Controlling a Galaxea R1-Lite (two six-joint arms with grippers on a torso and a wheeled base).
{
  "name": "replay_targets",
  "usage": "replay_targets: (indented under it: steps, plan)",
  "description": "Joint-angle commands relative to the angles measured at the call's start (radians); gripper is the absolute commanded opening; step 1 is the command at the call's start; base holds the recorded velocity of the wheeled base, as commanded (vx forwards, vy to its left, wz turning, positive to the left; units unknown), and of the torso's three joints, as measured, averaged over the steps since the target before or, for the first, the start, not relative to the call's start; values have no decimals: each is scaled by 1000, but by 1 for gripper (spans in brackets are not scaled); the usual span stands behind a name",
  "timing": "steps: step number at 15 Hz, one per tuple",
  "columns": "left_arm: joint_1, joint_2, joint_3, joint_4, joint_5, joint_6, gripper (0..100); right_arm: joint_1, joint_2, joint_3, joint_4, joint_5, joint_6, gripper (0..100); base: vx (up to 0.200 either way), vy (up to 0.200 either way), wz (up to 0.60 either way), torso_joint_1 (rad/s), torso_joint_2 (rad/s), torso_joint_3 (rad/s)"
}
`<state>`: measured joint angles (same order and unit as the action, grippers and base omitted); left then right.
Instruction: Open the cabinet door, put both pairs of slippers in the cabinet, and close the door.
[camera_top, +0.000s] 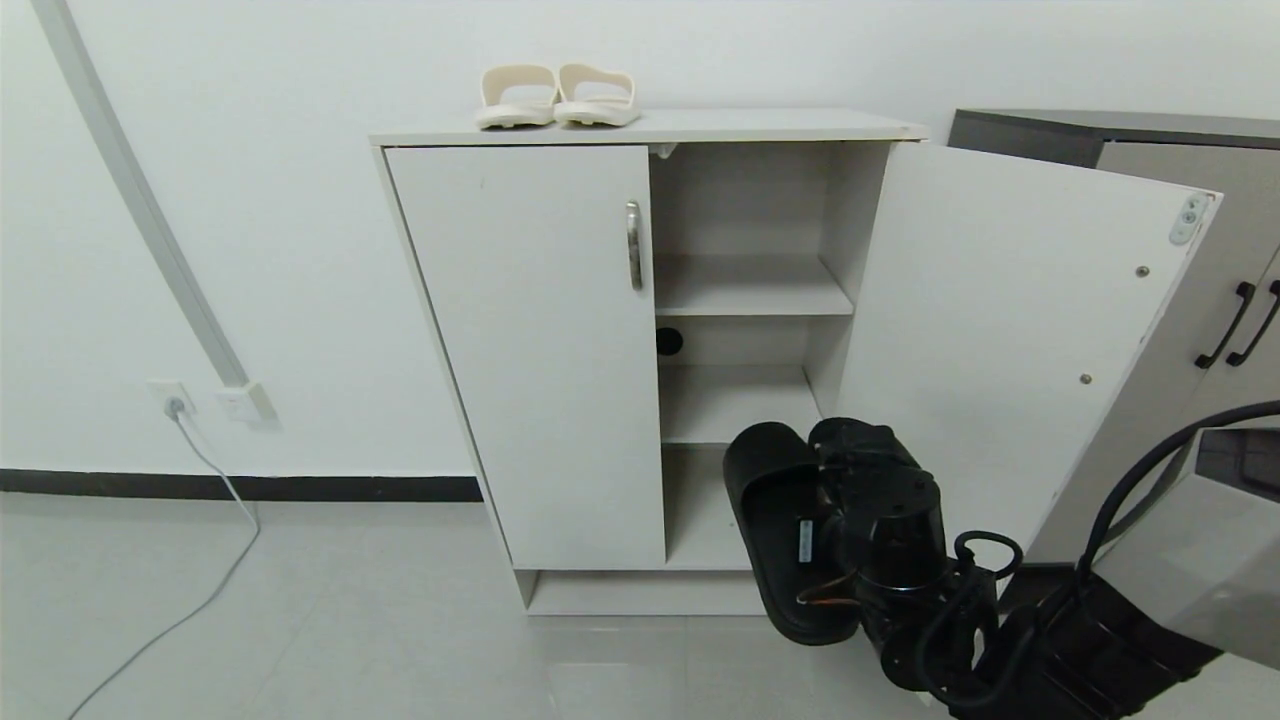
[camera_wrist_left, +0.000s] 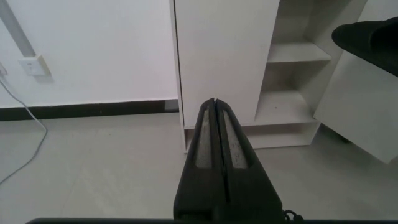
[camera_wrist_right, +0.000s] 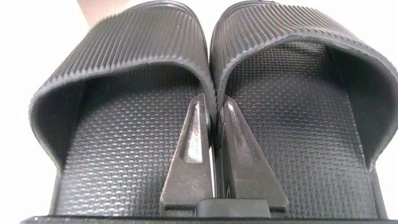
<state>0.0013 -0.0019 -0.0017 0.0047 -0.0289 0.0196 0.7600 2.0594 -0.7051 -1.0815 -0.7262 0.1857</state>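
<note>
No readable text; white label (camera_top: 805, 541) on black slipper (camera_top: 775, 500) illegible.

The right pincer (camera_wrist_right: 213, 102) is black, and the slippers (camera_wrist_right: 292, 155) at its tips are black too, their straps (camera_wrist_right: 130, 56) finely ribbed and their footbeds (camera_wrist_right: 118, 162) stippled with small dots. Above it and to its left sits a cream pair (camera_top: 556, 97) on a plain white cabinet (camera_top: 520, 350) with a silver handle (camera_top: 633, 245); to its right stands a grey cabinet (camera_top: 1245, 220) with black handles (camera_top: 1232, 325). Beyond it the wall (camera_top: 280, 200) is white with a black skirting (camera_top: 240, 487) and the floor (camera_top: 350, 620) pale grey; the left pincer (camera_wrist_left: 214, 106) is black with grey pads (camera_wrist_left: 205, 146).
</note>
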Motion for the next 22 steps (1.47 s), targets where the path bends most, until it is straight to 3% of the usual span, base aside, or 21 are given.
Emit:
replay_targets:
  steps: [1,9,15,22]
  plan:
    - [0,2,0,0,0,0,0,1,-1,-1,0,1,0,0,0,0,0,0,0,0]
    - [0,3,0,1,0,0,0,1,1,1,-11,1,0,0,0,0,0,0,0,0]
    - [0,2,0,1,0,0,0,1,22,1,-12,1,0,0,0,0,0,3,2,-171]
    - [0,2,0,0,0,-1,0,10,39,3,-110,8,-23,0,0,0,0,5,2,-196]
